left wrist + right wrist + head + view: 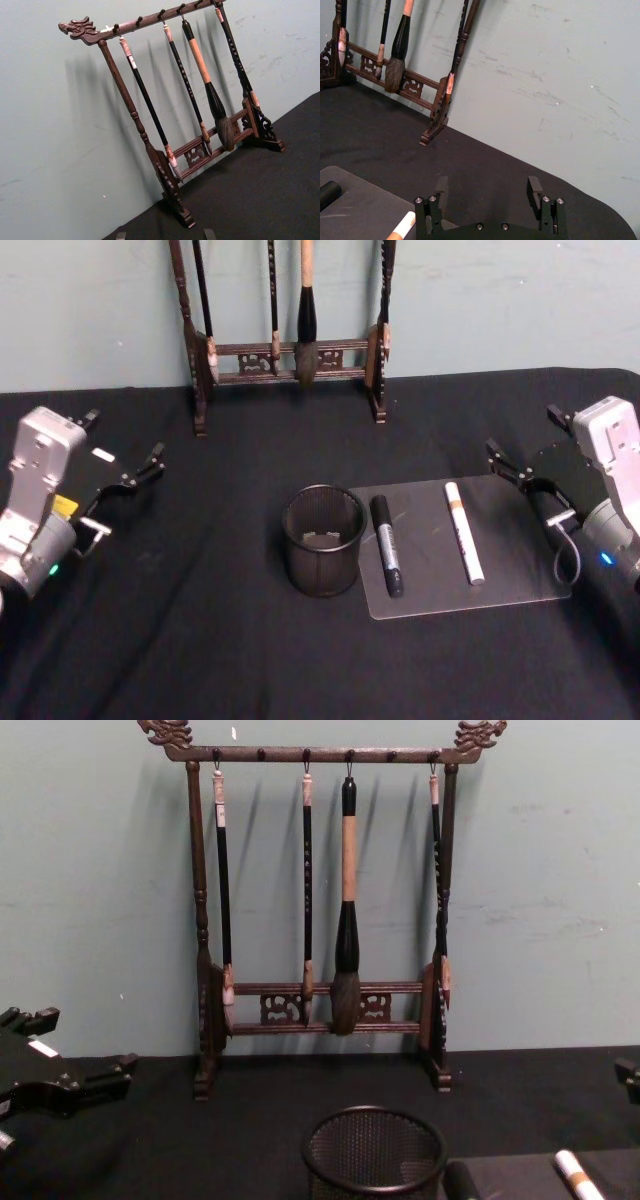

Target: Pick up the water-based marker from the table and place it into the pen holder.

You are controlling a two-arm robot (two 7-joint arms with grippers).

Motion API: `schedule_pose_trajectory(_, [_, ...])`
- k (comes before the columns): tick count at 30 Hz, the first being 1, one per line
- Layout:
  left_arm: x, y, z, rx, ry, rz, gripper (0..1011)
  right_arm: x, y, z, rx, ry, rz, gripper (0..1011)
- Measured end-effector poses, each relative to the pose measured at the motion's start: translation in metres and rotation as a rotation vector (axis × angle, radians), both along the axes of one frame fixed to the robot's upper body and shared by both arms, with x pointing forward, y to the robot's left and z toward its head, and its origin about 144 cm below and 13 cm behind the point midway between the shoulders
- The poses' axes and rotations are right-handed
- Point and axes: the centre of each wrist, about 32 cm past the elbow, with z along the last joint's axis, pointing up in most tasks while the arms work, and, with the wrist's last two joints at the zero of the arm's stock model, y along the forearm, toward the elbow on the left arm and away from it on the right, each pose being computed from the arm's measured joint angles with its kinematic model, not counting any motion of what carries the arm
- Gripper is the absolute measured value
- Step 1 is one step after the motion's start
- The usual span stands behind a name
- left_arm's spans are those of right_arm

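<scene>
Lying on a grey mat point(430, 585) right of centre on the black tabletop point(200, 640), two markers rest side by side but apart. A black marker point(387, 545) is near the mat's left edge, and a white marker point(464, 532) with a tan band is toward its right. I cannot tell which is water-based. The pen holder point(322, 540) stands upright just left of the mat, close beside the black marker. The left tool point(125, 434) hovers at the far left, jaws wide and empty, well apart from the holder. The right tool point(522, 430) hangs at the right, near the mat's far corner, jaws wide, gripping nothing. A brush rack point(285, 350) hung with brushes stands at the back against the wall.
</scene>
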Motion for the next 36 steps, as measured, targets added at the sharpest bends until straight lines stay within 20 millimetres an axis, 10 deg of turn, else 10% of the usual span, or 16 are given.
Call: schedule_pose_trajectory(36, [0.0,0.0,0.0,0.0,0.0,0.0,1001,0.001,0.002,0.028,0.099,0.12,0.031,1002])
